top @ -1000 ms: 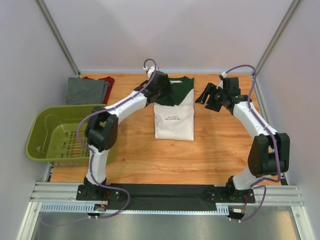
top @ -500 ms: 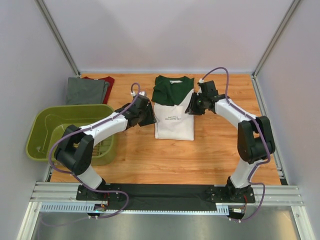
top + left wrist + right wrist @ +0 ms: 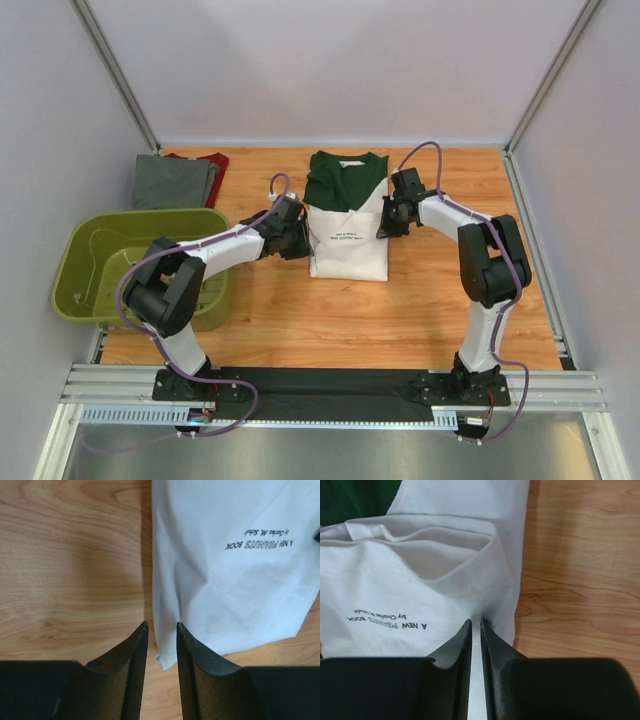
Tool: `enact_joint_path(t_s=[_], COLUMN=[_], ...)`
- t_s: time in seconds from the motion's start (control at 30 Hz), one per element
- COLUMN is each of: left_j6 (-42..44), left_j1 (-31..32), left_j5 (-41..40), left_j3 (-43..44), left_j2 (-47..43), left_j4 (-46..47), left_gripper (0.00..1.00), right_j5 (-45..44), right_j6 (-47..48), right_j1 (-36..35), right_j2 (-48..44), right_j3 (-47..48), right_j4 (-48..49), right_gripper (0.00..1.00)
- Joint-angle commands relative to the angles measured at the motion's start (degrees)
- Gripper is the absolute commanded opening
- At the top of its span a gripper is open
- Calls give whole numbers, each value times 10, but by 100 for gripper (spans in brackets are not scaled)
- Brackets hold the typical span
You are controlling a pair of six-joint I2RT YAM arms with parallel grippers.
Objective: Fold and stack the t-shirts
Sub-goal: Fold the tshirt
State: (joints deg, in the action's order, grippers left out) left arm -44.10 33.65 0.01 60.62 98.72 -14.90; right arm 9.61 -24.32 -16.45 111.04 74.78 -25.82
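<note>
Grey t-shirt point(image 3: 172, 182) covers most of the dark red t-shirt point(image 3: 213, 161).

The white t-shirt point(image 3: 348, 250) is noted with a dark green collar and shoulder part, and small dark printed lettering. A plain grey t-shirt point(image 3: 172, 182) and a dark red t-shirt point(image 3: 213, 160) are recorded. The basket point(image 3: 80, 250) is olive green. Light brown wood grain is observed on the table point(image 3: 440, 290).
</note>
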Motion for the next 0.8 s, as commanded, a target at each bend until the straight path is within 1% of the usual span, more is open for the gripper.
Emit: enact_joint_path(t_s=[0.0, 0.1, 0.17, 0.3, 0.33, 0.37, 0.4, 0.53, 0.6, 0.7, 0.77], left_j6=[19, 25, 28, 31, 31, 31, 31, 32, 31, 30, 27], left_j1=[0, 3, 4, 5, 6, 6, 7, 10, 12, 13, 14], left_j5=[32, 39, 39, 39, 39, 42, 44, 48, 52, 54, 52], left_j3=[-7, -14, -16, -22, -23, -25, -27, -32, -40, -48, -52], left_j2=[-2, -4, -4, -1, -1, -1, -2, -5, -9, -12, -11], left_j4=[35, 41, 39, 40, 41, 42, 45, 50, 56, 65, 65], left_gripper=[36, 36, 36, 36, 36, 35, 35, 33, 33, 33, 31], right_j5=[-48, -70, -70, -46, -27, -17, -10, 18, 26, 32, 39], right_j6=[17, 23, 20, 8, 5, 1, -4, -14, -18, -19, -21], right_j1=[-1, -1, 0, -1, -1, -3, -6, -17, -18, -18, -19], right_j2=[3, -5, -15, -37, -53, -64, -78, -157, -178, -198, -203], right_j3=[31, 31, 27, 13, 7, -2, -10, -82, -107, -148, -176], right_j4=[-9, -20, -23, -33, -34, -34, -34, -41, -50, -61, -49], right_gripper=[12, 8, 7, 8, 9, 10, 14, 24, 29, 32, 33])
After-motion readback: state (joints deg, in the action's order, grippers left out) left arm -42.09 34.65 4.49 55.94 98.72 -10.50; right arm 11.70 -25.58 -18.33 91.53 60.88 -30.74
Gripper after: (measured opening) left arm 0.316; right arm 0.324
